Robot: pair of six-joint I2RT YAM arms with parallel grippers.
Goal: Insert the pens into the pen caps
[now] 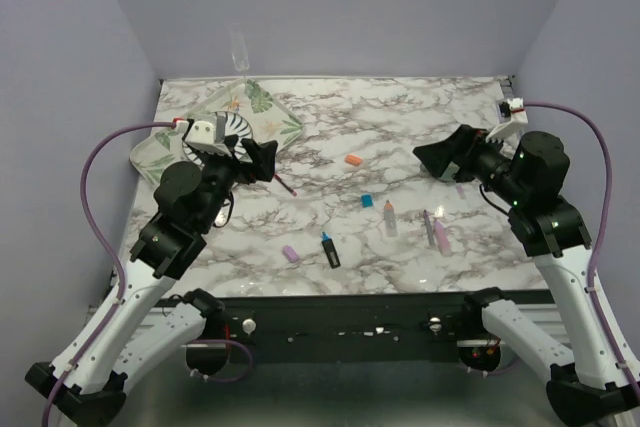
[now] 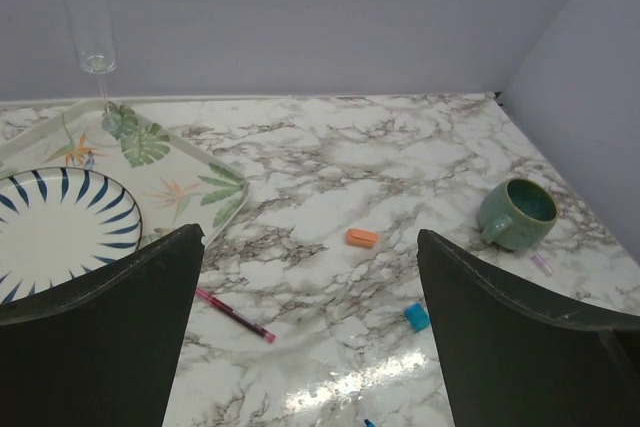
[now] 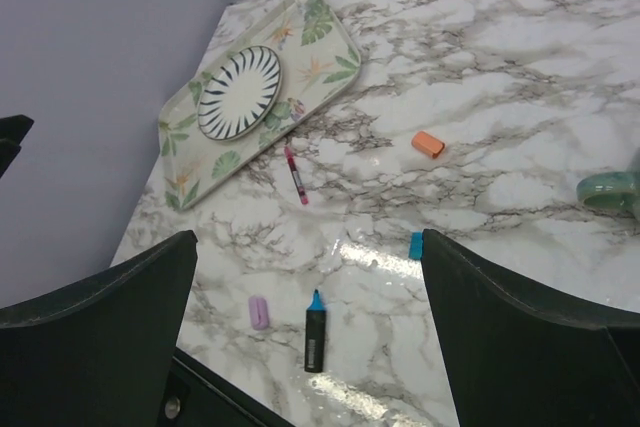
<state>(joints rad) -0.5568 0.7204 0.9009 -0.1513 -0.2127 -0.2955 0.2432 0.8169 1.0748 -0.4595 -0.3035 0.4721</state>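
The black marker [image 1: 330, 249], lying by the near edge just right of the light purple cap [image 1: 290, 253], is probably best being gripped mid-barrel while the blue cap [image 1: 367, 201] is being steadied. Four markers (grey marker [image 1: 389, 219] and pink-purple marker [image 1: 441, 235] further right), one red pen [image 1: 283, 183] and four caps (orange cap [image 1: 353, 159] farthest) are being counted. Nothing is being held by the left gripper [image 1: 262, 159] or right gripper [image 1: 435, 159], both being seen with jaws spread wide.

The blue cap [image 1: 367, 201] lies on its side. Beyond it, slightly left, sits the orange cap [image 1: 353, 159]. Just right of it lies the grey marker [image 1: 389, 219], orange tip pointing away. Farther right is the pink-purple marker [image 1: 440, 235]. Nearer and left of it lies the black marker [image 1: 329, 249] with its blue tip bare, then the light purple cap [image 1: 290, 253]. Well left lies the thin red pen [image 1: 284, 184], slanted.
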